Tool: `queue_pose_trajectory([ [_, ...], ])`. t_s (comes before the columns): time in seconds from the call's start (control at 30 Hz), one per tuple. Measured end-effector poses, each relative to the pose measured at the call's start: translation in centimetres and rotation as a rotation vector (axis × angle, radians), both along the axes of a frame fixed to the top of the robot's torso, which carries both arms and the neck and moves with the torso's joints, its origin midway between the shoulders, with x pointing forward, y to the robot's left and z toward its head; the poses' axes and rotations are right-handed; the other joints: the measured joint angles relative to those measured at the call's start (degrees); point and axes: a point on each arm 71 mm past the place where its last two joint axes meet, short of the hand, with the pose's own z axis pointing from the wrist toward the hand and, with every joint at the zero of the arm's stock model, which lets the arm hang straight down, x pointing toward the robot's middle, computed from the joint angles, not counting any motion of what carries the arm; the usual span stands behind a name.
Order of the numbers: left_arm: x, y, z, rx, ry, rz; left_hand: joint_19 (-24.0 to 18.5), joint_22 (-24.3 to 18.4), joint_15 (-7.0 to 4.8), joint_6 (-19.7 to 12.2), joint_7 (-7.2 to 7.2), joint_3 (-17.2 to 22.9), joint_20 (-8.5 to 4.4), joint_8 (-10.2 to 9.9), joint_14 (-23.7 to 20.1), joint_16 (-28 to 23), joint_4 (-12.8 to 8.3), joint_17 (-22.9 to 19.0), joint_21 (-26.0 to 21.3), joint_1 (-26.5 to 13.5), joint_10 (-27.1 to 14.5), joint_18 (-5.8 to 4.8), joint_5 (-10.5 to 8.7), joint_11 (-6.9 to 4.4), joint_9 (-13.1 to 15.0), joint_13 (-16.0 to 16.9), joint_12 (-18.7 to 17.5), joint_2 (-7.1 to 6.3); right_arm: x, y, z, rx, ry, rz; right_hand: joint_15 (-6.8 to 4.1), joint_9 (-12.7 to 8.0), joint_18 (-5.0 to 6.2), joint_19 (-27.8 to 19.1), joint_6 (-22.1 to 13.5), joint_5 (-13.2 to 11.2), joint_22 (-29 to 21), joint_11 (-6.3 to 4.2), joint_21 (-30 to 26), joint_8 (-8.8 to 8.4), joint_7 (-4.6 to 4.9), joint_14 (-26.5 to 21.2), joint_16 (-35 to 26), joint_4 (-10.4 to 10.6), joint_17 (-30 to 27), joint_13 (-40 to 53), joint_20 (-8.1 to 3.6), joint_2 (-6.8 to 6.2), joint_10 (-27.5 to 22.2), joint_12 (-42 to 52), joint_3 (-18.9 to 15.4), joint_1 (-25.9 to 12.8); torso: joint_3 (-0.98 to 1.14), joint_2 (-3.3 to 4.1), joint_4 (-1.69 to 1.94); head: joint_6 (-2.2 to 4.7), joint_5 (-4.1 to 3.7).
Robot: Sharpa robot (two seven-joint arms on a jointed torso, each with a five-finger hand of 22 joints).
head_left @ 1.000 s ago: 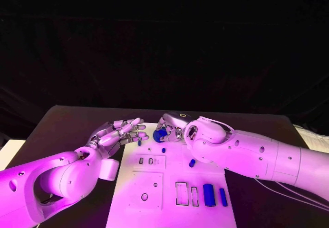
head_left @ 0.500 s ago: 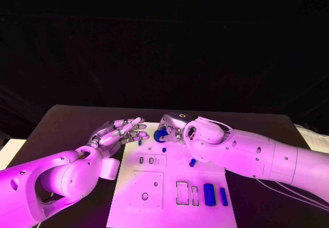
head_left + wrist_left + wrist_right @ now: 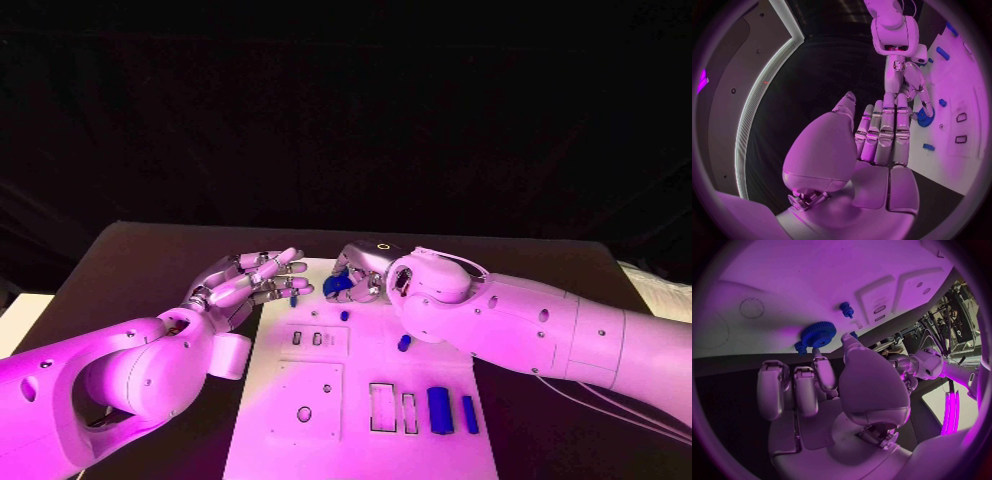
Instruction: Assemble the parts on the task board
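Note:
The white task board lies between my two hands. My right hand sits over its far end, thumb and a finger pinching a blue gear by its rim. In the right wrist view the gear is at the fingertips of that hand, just above the board, with a small blue peg standing beyond it. My left hand hovers at the board's left edge, fingers spread and holding nothing. The left wrist view shows this hand pointing toward the gear.
A small blue piece lies by my left fingertips. A short blue piece lies mid-board, and two long blue bars lie beside rectangular slots at the near right. The dark table surrounds the board.
My right hand has shifted very slightly to the left, and the gear has hardly moved. The left hand has hardly moved.

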Motion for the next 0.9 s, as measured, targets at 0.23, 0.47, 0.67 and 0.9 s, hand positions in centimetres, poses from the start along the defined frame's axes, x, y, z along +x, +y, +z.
queue_pose_trajectory([
  [0.23,0.0,0.0,0.0,0.001,0.001,0.000,0.0,0.0,0.00,0.0,0.00,0.1,0.00,-0.1,0.0,0.0,-0.1,0.0,0.0,0.0,0.0,0.00,0.00,0.00,0.0,0.0,0.0,0.00,0.3,-0.5,0.1,0.005,0.028,-0.013,0.00,0.3,0.00,0.0,1.6,1.2,0.3,-0.37,0.0,0.67,-0.36,0.0,0.2,0.1,0.0,0.0,0.00,1.29,0.4,0.6,-0.8,0.0,0.00,0.00,0.01,-0.04,-0.07],
  [0.47,0.0,0.1,0.0,0.001,0.002,0.001,0.0,0.0,0.00,0.0,0.00,0.1,0.00,-0.2,0.0,0.0,-0.1,0.0,0.0,0.2,0.0,0.00,0.00,0.00,0.0,0.0,0.0,0.19,0.4,-0.9,0.0,0.016,0.041,-0.026,0.00,0.3,0.00,0.1,1.8,1.8,0.4,-0.37,0.0,0.85,-0.53,0.0,0.2,-0.2,0.0,0.0,-0.15,1.84,0.4,0.7,-1.2,-0.3,0.00,0.00,0.01,-0.05,-0.11],
  [0.67,0.0,0.2,0.0,0.002,0.002,0.003,0.0,0.0,0.00,0.0,0.00,0.1,0.00,-0.2,0.0,0.0,-0.1,0.1,0.0,0.2,0.0,0.00,0.00,0.00,0.0,0.0,0.0,0.22,0.2,-1.7,-0.3,0.039,0.027,-0.035,0.00,0.1,0.00,0.1,1.9,2.7,0.6,-0.37,0.2,0.41,-0.23,0.0,0.2,-0.9,0.0,0.0,-0.15,2.47,0.4,0.7,-1.8,1.1,-0.01,-0.01,0.02,0.01,-0.15],
  [0.9,0.0,0.4,0.0,0.004,0.003,0.006,0.0,-0.1,0.00,0.0,0.00,0.1,0.00,-0.2,0.0,0.0,-0.1,0.1,0.0,0.2,0.0,0.00,0.00,0.00,0.0,0.0,0.0,0.22,-0.5,-4.3,0.2,0.154,0.002,0.006,0.00,-0.2,-0.91,0.1,0.5,4.3,0.9,-0.34,0.2,-0.04,0.13,0.0,0.2,-2.4,0.0,0.0,-0.14,3.00,0.4,-0.1,-1.6,4.6,0.03,-0.08,-0.07,0.20,-0.10],
])
